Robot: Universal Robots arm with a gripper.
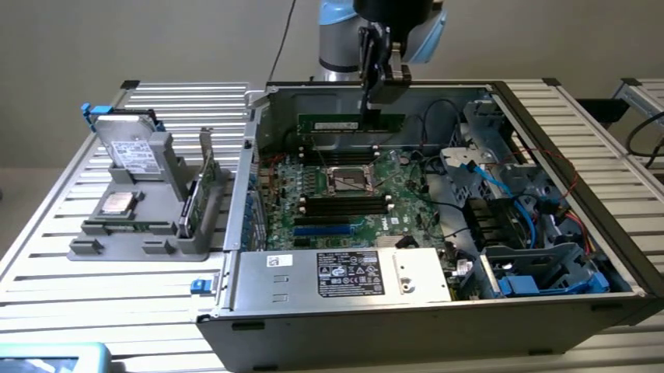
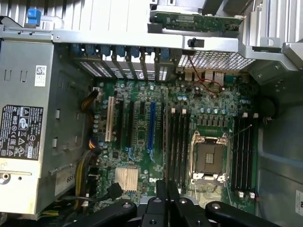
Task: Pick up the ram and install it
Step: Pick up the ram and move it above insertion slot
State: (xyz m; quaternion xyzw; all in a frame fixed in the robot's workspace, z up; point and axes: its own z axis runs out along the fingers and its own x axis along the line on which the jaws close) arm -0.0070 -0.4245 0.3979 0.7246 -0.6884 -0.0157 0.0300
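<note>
Beige wall backs a slatted metal tabletop point(image 1: 124, 295), seen from the exterior view. At that view's left, a grey moulded holder point(image 1: 89, 247) rests on the slats. It carries a hard drive point(image 1: 135, 148) propped at its far end, a square silver processor chip point(image 1: 117, 203) lying flat, and a tall green card point(image 1: 204, 183) standing on edge.

Toward the middle lies an open computer case point(image 1: 415, 326), side panel off. Its power supply point(image 1: 343, 272), with a white and black label, sits along the near edge. Behind it the green motherboard point(image 1: 410, 214) lies flat, with an open processor socket point(image 1: 350, 180) between two banks of black memory slots point(image 1: 343, 203).

Above the far bank, the robot arm point(image 1: 343, 31) reaches down from the top of the picture. Its black pincer point(image 1: 372, 109) is nearly closed, gripping the ram point(image 1: 332, 123) at its top edge. The ram, a long dark-green stick, hangs level and on edge, running parallel to the slots near the case's back wall. It hangs clear above the slots, touching none.

At the exterior view's right, blue cables point(image 1: 498, 179) loop over a metal drive cage point(image 1: 539, 268).

From the wrist view, the pincer point(image 2: 163, 194) points down at the motherboard point(image 2: 142, 142), with the socket point(image 2: 208, 158) and slots point(image 2: 177, 142) below.
</note>
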